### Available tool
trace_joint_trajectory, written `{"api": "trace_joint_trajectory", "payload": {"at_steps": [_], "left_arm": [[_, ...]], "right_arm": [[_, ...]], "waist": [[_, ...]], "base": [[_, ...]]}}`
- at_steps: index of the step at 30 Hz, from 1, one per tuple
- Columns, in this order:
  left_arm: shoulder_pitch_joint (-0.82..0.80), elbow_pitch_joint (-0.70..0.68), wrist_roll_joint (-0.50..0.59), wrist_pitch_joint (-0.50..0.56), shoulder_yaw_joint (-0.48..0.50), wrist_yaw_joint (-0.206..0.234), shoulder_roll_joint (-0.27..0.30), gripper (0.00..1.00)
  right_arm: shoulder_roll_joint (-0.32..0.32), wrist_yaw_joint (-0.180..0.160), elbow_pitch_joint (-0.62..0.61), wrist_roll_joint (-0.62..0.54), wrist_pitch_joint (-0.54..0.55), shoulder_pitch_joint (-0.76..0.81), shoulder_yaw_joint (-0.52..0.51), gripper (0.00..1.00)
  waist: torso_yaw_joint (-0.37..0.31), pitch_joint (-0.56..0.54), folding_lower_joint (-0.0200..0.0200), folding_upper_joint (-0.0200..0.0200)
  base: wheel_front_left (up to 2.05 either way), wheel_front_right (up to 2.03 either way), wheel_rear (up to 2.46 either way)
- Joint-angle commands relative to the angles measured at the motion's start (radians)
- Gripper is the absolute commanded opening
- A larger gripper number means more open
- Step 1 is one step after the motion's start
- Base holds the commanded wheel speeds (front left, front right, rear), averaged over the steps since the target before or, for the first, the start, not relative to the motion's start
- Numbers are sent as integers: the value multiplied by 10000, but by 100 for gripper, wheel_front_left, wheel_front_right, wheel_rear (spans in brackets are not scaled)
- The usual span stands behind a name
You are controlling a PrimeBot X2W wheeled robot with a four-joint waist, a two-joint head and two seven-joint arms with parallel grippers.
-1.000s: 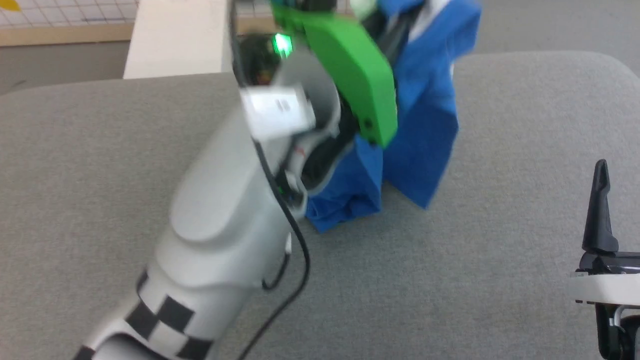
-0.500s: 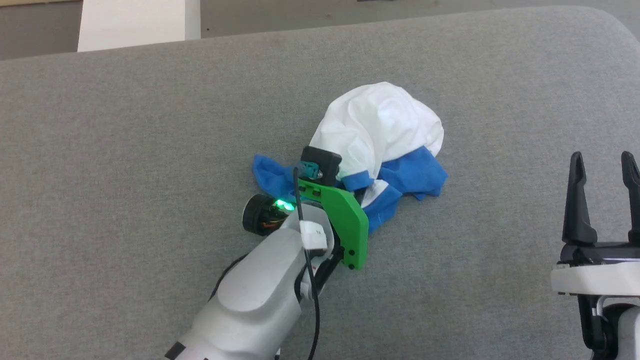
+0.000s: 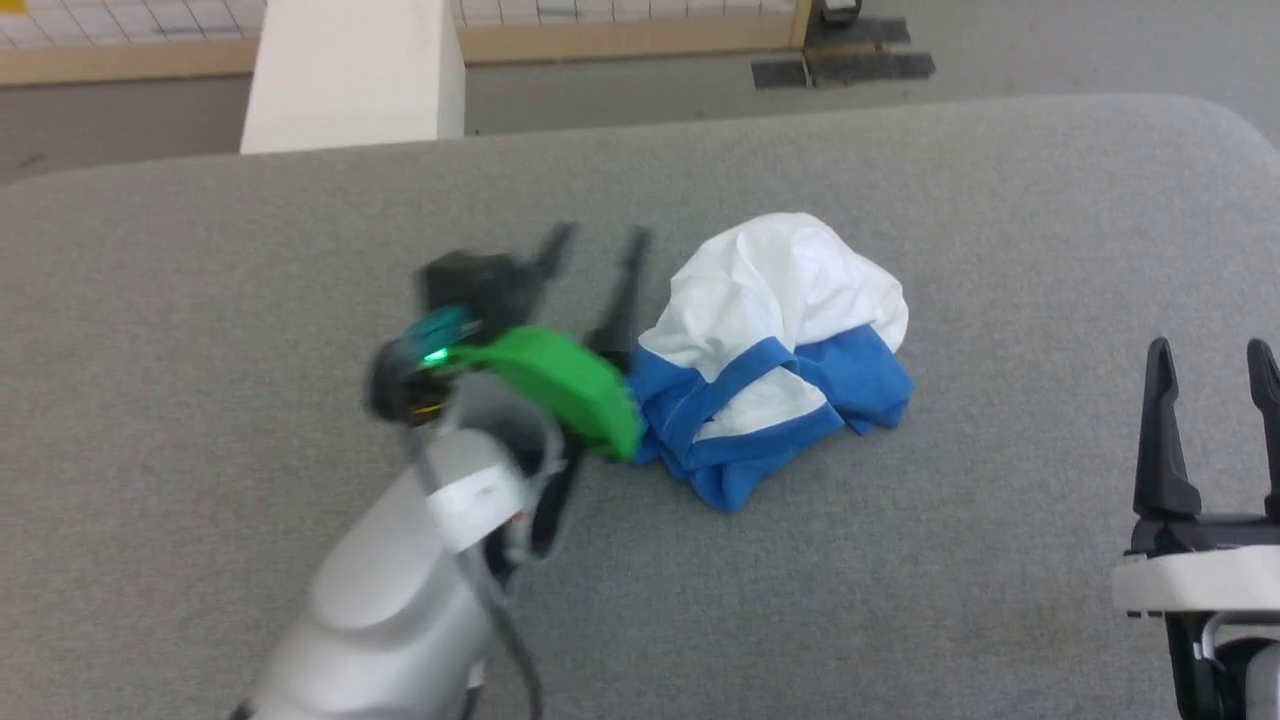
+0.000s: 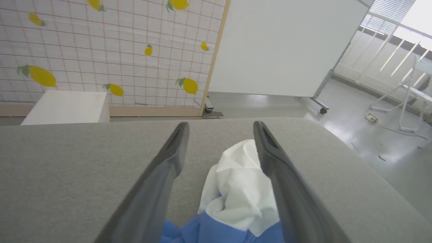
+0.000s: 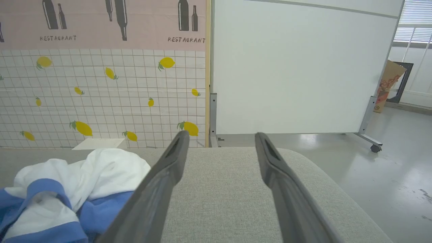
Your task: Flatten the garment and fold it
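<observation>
Nearest the robot, the right claw (image 3: 1210, 348) waits at the lower right over the grey cushion (image 3: 200, 300), its two dark fingers spread apart and gripping nothing. From its wrist view the right claw (image 5: 221, 134) points past the shirt (image 5: 67, 182), which lies well off to its left.

Farther in, the left claw (image 3: 598, 240) is blurred in the head view, but its fingers plainly stand apart and empty, just beside the left edge of the shirt (image 3: 775, 350). From its own wrist view the left claw (image 4: 221, 125) has the shirt (image 4: 236, 179) showing between the two fingers and a little to the right of centre. Whether a finger touches the cloth I cannot tell.

The shirt sits crumpled in a heap near the middle of the cushion, with the blue folds on the robot's side and the white body bunched up behind them. The heap has no clear long axis. The left arm is much the nearer, but it is drawing back from the shirt, so I judge the next grab is the right arm's to make.

Beyond the cushion are the floor (image 3: 650, 100) and a white box (image 3: 350, 80).
</observation>
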Motion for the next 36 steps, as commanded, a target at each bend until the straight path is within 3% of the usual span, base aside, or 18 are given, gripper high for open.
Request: {"api": "trace_joint_trajectory", "payload": {"at_steps": [1,8,11,14,19,28,32,36], "left_arm": [[462,-343,212,-350,207,243,400,100],[2849,-2606,899,-1391,1238,1483,1805,100],[3988,-3481,1234,-1505,1803,1882,1992,100],[4888,-4313,1830,-1521,2344,1932,1889,100],[6186,-4991,2724,-1525,3104,1396,1273,100],[6710,-4368,3771,-1526,3490,393,434,100],[6571,-4229,4032,-1526,3683,20,20,100],[6443,-4069,4239,-1527,3846,-326,-376,100]], "right_arm": [[10,-17,-67,-75,54,144,-33,100],[10,-17,-211,20,202,594,-78,100],[10,-17,-230,84,247,743,-16,100],[11,-17,-245,115,259,830,20,100],[11,-17,-200,146,253,901,74,100],[11,-17,-373,175,605,774,180,100],[-68,-17,-602,236,1475,299,546,100],[-636,-17,-600,738,2565,-418,850,100]], "waist": [[241,-457,0,0],[312,-707,0,0],[310,-734,0,0],[344,-698,0,0],[421,-667,0,0],[779,-587,0,0],[946,-373,0,0],[1119,-80,0,0]], "base": [[0,0,0],[0,0,0],[0,0,0],[0,0,0],[0,0,0],[0,0,0],[0,0,0],[0,0,0]]}}
